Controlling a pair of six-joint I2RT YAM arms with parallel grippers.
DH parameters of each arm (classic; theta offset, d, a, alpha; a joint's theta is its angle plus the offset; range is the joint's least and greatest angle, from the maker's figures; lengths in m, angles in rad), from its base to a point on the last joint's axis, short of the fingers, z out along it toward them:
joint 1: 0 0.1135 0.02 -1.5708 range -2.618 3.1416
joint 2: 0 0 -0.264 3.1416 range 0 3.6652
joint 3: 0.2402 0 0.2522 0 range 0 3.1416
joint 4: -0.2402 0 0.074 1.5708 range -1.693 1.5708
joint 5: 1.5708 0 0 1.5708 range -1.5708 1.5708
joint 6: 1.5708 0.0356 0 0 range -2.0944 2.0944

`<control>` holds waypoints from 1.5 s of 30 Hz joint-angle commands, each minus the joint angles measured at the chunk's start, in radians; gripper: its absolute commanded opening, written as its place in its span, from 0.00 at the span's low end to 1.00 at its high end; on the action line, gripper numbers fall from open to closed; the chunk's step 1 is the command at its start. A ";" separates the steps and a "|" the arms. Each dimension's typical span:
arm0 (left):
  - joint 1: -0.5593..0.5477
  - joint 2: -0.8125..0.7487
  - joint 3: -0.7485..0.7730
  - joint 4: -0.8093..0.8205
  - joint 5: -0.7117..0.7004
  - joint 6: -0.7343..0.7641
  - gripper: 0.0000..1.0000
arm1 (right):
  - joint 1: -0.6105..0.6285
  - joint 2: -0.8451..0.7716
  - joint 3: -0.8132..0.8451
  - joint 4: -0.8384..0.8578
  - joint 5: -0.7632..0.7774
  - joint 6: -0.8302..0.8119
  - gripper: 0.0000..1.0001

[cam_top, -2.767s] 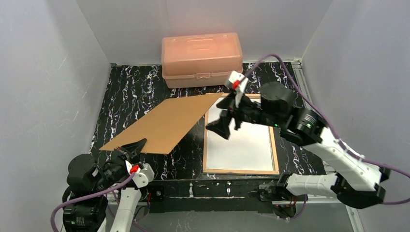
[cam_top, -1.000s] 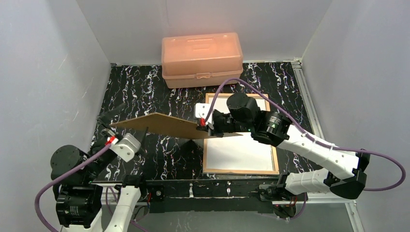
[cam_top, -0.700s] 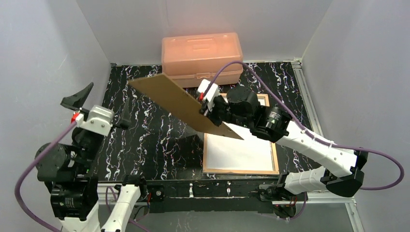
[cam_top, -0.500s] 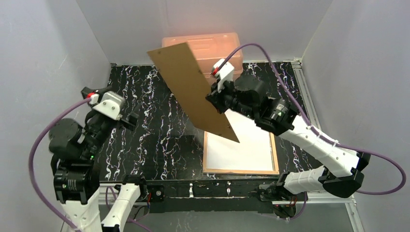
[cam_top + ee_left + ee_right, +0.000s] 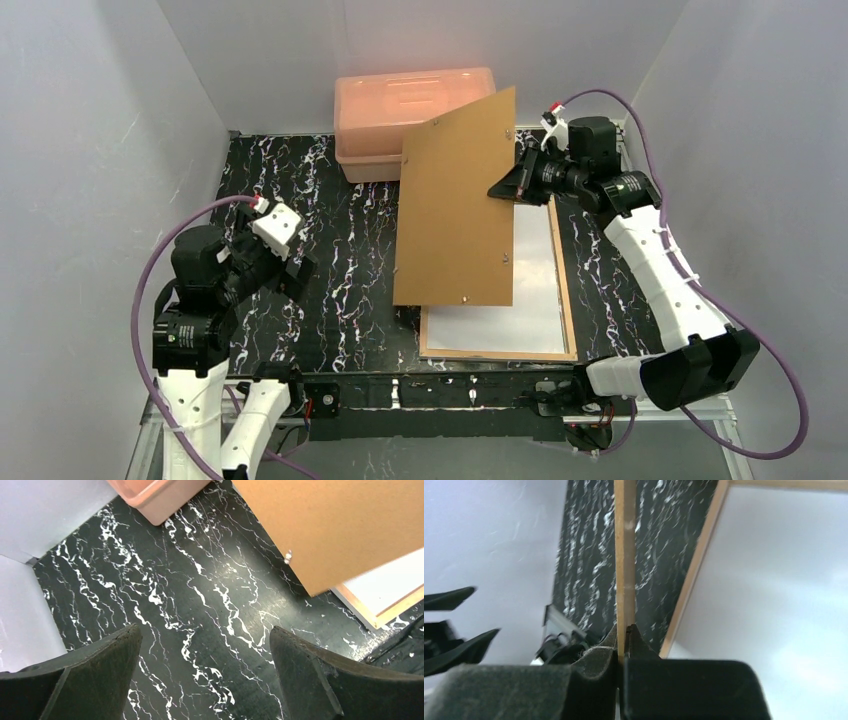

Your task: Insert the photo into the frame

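Observation:
The frame [image 5: 498, 354] lies flat on the table's right half with its tan wood rails up. Inside the rails lies the photo [image 5: 535, 295], only its plain white side showing. My right gripper [image 5: 506, 188] is shut on the right edge of a brown backing board [image 5: 455, 215]. The board stands steeply tilted over the frame's left half and hides it. The right wrist view shows the board's thin edge [image 5: 625, 555] pinched in the right gripper [image 5: 623, 630], with the frame rail [image 5: 696, 565] and photo [image 5: 774, 580] beyond. My left gripper [image 5: 293, 272] is open over bare table, left of the board.
An orange plastic box [image 5: 400, 110] stands against the back wall, partly behind the board's top corner. In the left wrist view the left gripper [image 5: 204, 630] hangs over black marbled tabletop [image 5: 200, 605], with the board [image 5: 340, 525], a frame corner [image 5: 395, 611] and the box [image 5: 155, 495] beyond. Grey walls close in on three sides.
My right gripper has swung the board up off the left side and carried it rightward over the frame. The left arm has drawn back and stays high at the left, empty.

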 commanded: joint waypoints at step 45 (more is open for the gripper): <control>0.001 0.026 -0.182 -0.086 0.194 0.164 0.86 | -0.247 -0.102 -0.219 -0.208 -0.192 -0.235 0.01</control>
